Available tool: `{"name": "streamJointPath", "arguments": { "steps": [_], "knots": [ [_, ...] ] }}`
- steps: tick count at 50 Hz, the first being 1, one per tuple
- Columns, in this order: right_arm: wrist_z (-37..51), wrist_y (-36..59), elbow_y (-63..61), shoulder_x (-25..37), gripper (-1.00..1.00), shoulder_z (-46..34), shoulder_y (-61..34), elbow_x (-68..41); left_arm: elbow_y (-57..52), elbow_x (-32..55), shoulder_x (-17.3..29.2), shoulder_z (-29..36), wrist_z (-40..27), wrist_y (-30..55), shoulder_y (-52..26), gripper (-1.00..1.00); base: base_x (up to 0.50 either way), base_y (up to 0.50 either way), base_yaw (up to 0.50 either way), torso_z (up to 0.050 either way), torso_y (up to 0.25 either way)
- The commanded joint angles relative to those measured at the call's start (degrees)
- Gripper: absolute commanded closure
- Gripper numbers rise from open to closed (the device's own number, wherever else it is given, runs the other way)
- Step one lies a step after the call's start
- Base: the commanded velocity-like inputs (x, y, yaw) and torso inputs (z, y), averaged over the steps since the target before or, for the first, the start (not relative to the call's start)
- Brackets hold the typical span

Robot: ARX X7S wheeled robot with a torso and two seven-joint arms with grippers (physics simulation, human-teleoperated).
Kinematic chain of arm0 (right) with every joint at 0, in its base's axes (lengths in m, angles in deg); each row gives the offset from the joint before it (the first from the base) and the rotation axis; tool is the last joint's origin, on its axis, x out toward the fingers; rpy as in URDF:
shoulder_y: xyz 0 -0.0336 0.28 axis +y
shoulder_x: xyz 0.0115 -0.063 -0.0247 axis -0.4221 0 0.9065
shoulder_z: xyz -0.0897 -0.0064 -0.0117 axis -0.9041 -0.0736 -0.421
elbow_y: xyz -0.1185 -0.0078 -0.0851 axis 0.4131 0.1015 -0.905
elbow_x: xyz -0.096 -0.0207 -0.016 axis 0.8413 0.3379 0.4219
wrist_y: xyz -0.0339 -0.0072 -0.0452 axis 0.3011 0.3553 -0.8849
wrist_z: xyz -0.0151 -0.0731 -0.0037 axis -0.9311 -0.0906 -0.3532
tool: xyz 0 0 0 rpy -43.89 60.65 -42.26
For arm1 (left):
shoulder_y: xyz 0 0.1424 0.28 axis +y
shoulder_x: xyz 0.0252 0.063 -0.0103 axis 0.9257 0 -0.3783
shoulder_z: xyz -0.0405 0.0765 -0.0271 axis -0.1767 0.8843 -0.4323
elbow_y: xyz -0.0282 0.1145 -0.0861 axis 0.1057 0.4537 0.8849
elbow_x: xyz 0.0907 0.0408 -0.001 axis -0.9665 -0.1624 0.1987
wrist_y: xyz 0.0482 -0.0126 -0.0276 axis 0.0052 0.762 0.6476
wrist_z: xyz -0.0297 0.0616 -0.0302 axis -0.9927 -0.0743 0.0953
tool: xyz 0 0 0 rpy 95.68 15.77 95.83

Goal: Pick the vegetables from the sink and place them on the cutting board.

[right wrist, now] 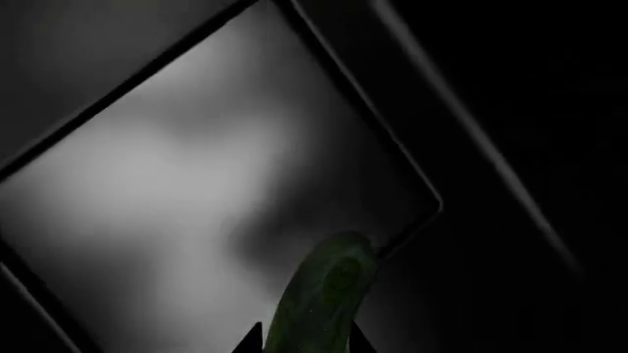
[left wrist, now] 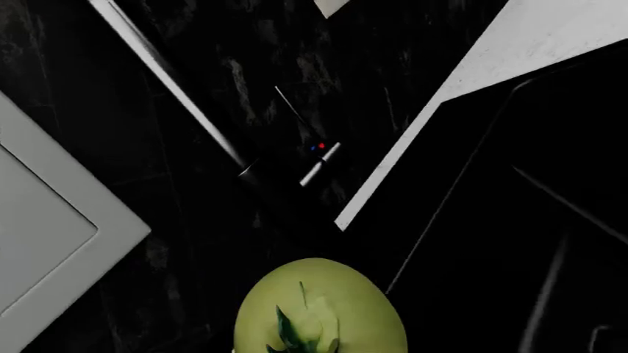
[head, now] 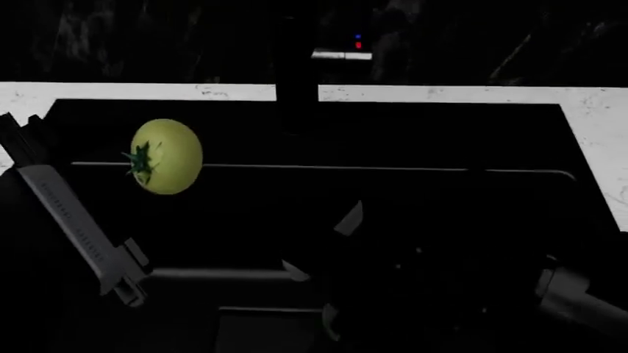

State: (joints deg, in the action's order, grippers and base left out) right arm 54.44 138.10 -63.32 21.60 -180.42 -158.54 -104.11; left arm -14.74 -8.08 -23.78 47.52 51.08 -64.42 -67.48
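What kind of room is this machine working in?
Probably a kitchen, simulated: a black sink sunk into a white marbled countertop, with a yellow-green tomato over it.

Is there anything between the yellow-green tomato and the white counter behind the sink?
No. In the head view, only the bare black sink lies between the tomato and the white countertop.

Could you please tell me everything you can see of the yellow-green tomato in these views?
The tomato is round, smooth and pale yellow-green, with a dark green star-shaped stem. In the head view the stem points sideways toward the left arm, so the fruit lies tipped, and it shows against the black sink near its left end. The left wrist view shows it close up, stem toward the camera. The dark left gripper's fingers cannot be made out, so whether it is gripped or resting is unclear.
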Motion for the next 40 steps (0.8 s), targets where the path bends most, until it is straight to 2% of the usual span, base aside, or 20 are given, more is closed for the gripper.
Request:
{"name": "streamJointPath", "arguments": {
  "steps": [1,6,11,24,29,33,40],
  "knots": [
    [6.7,-1.0,-8.6,6.3,1.0,2.2,-3.8,-0.1,0.1,2.7,-1.6,-1.8,-0.6,1.3,7.5,1.0,0.03,0.01,0.0,0.0,0.25],
    [11.2,-2.5,-11.9,8.8,1.0,2.6,-5.1,2.8,0.9,2.7,-1.4,-2.5,-1.0,0.8,7.5,1.0,0.03,0.01,0.0,0.0,0.25],
    [11.6,-1.8,-12.7,10.2,1.0,3.2,-5.8,1.1,1.1,2.8,-1.2,-2.9,-1.6,1.0,7.7,1.0,0.03,0.01,0.01,0.0,0.25],
    [15.1,-8.5,-17.3,16.4,1.0,5.4,-2.9,3.6,-1.9,3.1,0.5,-4.9,-4.6,1.5,9.8,1.0,0.03,0.01,0.01,0.0,0.231],
    [19.6,-11.9,-19.0,17.6,1.0,6.7,-1.2,4.3,-3.6,1.6,0.1,-5.3,-8.1,1.5,11.6,1.0,-0.5,0.2,0.0,0.0,0.0],
    [21.4,-15.6,-19.7,17.9,1.0,7.2,1.1,6.8,-3.8,-3.6,-0.1,-2.3,-10.9,0.3,14.3,1.0,-0.5,0.28,0.0,-0.007,0.0],
    [24.3,-20.3,-17.8,18.1,1.0,8.3,4.4,8.6,-3.1,-4.7,-2.7,-2.8,-16.4,4.1,16.5,1.0,-0.5,0.28,0.0,0.0,0.0]
  ]
}}
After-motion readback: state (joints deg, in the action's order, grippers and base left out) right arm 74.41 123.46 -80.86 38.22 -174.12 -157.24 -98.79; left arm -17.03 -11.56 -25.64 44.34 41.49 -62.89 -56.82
